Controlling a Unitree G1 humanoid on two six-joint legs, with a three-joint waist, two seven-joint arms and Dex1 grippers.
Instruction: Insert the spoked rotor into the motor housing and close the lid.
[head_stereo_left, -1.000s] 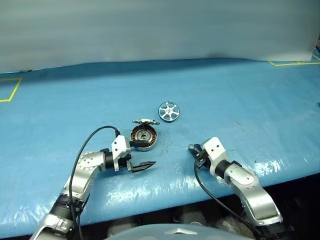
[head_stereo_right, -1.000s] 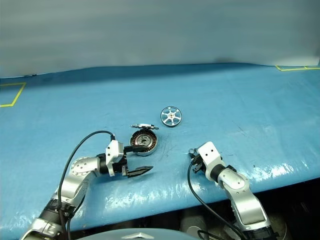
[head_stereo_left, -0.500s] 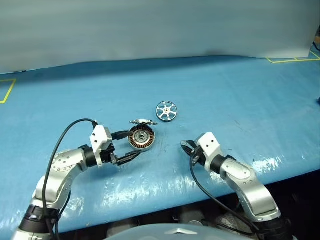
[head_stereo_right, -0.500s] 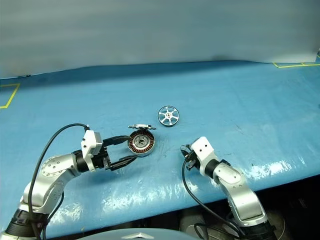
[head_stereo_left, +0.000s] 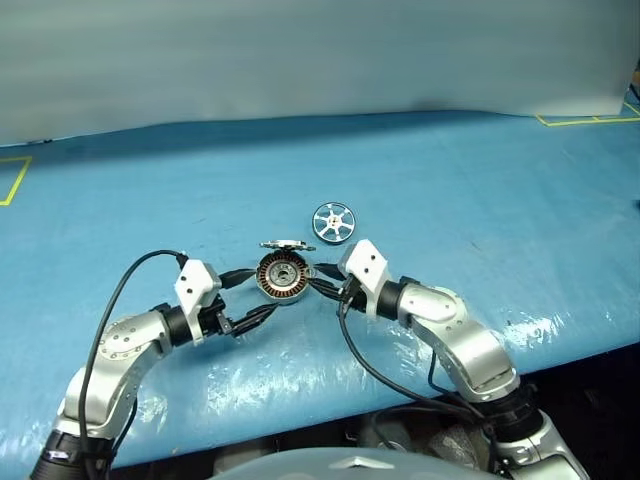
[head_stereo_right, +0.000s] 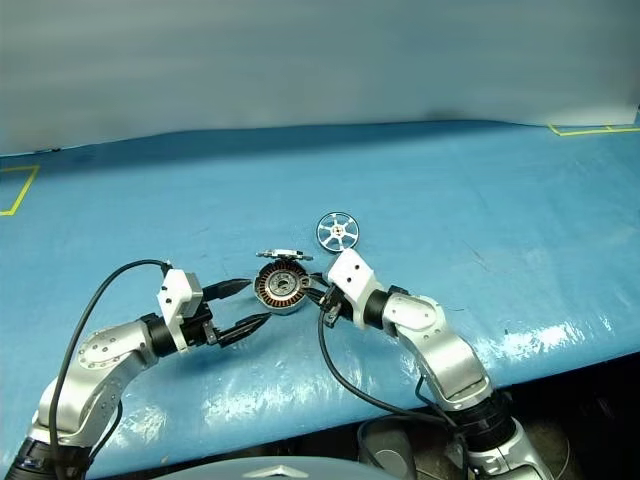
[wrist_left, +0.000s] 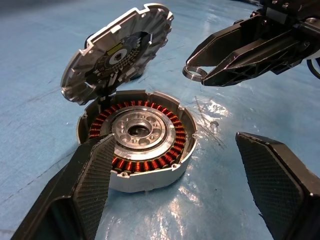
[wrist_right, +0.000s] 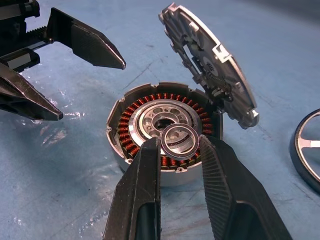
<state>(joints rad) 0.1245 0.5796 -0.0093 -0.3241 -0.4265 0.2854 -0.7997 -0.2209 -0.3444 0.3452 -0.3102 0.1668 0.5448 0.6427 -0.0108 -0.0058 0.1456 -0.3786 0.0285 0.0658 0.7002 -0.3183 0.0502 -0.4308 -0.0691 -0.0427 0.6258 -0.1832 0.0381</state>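
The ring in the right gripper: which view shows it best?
Right wrist view: the small metal ring is close up, pinched between the right gripper's fingers over the open housing. Left wrist view shows the ring edge-on at the fingertips. In the eye views it is too small to tell.

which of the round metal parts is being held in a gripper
The small silver ring, pinched by the right gripper above the copper-wound grey motor housing; the spoked silver rotor lies untouched.

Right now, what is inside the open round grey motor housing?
Inside the round grey motor housing: a ring of copper-brown windings around a silver hub with a centre hole. No spoked rotor inside yet. The right fingers and their small metal ring hide the near windings.
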